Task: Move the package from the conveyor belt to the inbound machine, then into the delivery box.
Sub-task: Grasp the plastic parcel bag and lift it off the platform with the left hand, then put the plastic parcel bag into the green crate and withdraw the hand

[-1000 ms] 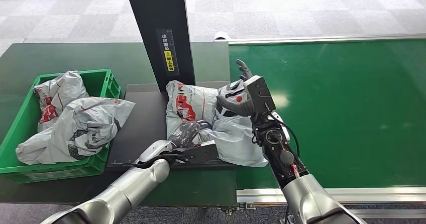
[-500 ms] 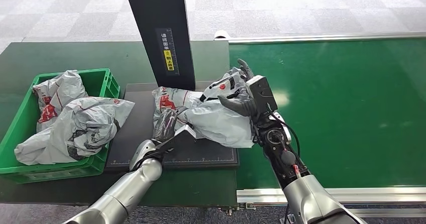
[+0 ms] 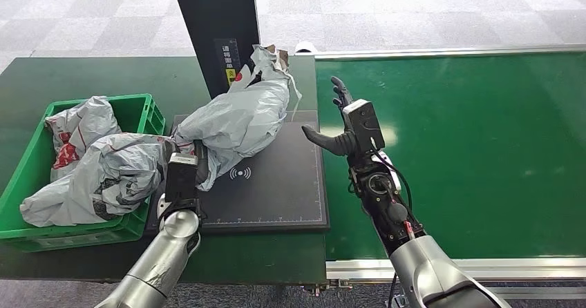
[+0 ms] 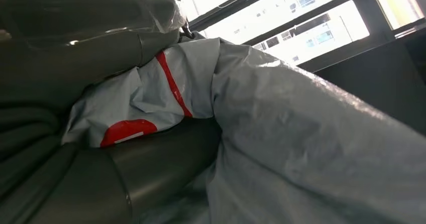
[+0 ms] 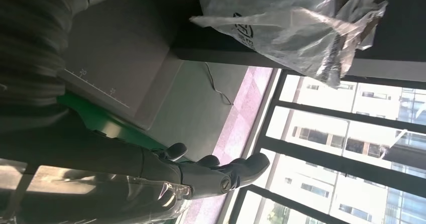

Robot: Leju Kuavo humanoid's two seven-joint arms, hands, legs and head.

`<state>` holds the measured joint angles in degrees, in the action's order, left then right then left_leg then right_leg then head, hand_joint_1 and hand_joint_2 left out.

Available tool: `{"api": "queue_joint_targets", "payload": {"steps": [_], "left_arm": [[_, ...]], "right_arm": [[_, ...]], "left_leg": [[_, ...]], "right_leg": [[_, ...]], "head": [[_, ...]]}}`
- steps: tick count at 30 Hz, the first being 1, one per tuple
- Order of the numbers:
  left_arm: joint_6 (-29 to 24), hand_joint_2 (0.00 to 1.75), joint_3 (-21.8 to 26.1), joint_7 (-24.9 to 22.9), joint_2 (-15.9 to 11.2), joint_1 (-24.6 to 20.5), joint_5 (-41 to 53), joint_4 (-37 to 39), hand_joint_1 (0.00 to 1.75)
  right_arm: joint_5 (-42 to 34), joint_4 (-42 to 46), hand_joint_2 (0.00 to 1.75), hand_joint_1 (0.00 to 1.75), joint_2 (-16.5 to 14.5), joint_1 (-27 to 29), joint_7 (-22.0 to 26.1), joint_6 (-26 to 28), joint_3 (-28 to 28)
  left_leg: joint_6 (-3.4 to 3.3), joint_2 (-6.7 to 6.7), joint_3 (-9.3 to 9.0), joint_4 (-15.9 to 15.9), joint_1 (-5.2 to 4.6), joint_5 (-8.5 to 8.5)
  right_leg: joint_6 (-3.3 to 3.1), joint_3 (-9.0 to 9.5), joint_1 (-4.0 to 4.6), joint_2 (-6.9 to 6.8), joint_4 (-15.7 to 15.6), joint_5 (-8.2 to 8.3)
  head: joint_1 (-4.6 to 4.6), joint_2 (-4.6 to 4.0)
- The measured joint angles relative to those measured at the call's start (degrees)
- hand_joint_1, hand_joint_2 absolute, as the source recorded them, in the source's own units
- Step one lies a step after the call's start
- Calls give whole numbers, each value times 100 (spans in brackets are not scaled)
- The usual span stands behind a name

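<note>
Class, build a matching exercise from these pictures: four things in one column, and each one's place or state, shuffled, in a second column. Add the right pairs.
Things
1. left hand
2. right hand
3. grey package
4. green crate

States
A. holds two other grey bags
B. open, over the belt's edge
C. lifted above the black scanner pad
D. grips the package

Pairs: 1-D, 2-B, 3-C, 4-A

Grey carpet-tiled floor (image 3: pixel 414 18); tall dark-framed windows (image 5: pixel 346 148) bright with daylight.

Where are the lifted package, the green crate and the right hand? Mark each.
lifted package (image 3: pixel 238 118), head view, grey middle of the bag.
green crate (image 3: pixel 153 120), head view, near right rim corner.
right hand (image 3: pixel 343 132), head view, palm area.
</note>
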<state>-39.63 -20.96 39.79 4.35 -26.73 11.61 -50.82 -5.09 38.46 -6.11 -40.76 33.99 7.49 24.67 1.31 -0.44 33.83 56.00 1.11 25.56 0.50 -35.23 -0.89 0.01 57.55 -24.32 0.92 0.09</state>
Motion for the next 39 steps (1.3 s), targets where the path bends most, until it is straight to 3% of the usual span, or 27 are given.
{"api": "queue_joint_targets", "payload": {"steps": [6, 14, 22, 29, 35, 39], "left_arm": [[-7, 0, 333, 2, 15, 202, 513, -473, 175], [-29, 0, 2068, 5, 336, 693, 1872, -2347, 175], [-42, 0, 3576, 5, 684, 981, 2276, -4385, 175], [-42, 0, 4159, 5, 783, 988, 3559, -5452, 173], [-40, 0, 4382, 5, 785, 988, 4522, -5643, 171], [-39, 175, 4452, 5, 779, 988, 4646, -5623, 166]], "right_arm": [[-44, -73, 175, 0, -1, -2, 4, 14, 39], [-201, -180, 175, 0, -1, -32, 4, 29, 198], [-294, -258, 175, 0, -1, -31, -7, 119, 370], [-351, -271, 175, 0, 2, -16, -4, 223, 443], [-314, -271, 175, 0, 12, 56, -4, 373, 449], [-309, -271, 175, 0, 24, 83, -7, 409, 449]], "left_leg": [[0, 6, 1, 0, 0, 0], [1, 11, 6, -1, 2, 1], [1, 9, 10, -1, 2, 1], [1, 9, 8, -1, 1, 1], [1, 9, 6, -1, 2, 1], [1, 10, 7, -1, 1, 1]], "right_leg": [[0, -2, 0, 2, 0, 0], [0, -9, 3, 5, 1, 0], [0, -10, 3, 3, 1, -2], [0, -11, 2, 3, 0, -2], [0, -12, 3, 3, 1, -2], [0, -13, 3, 4, 0, -2]], "head": [[2, 0], [0, 0], [0, 0], [1, 0], [1, 0], [-1, 0]]}}
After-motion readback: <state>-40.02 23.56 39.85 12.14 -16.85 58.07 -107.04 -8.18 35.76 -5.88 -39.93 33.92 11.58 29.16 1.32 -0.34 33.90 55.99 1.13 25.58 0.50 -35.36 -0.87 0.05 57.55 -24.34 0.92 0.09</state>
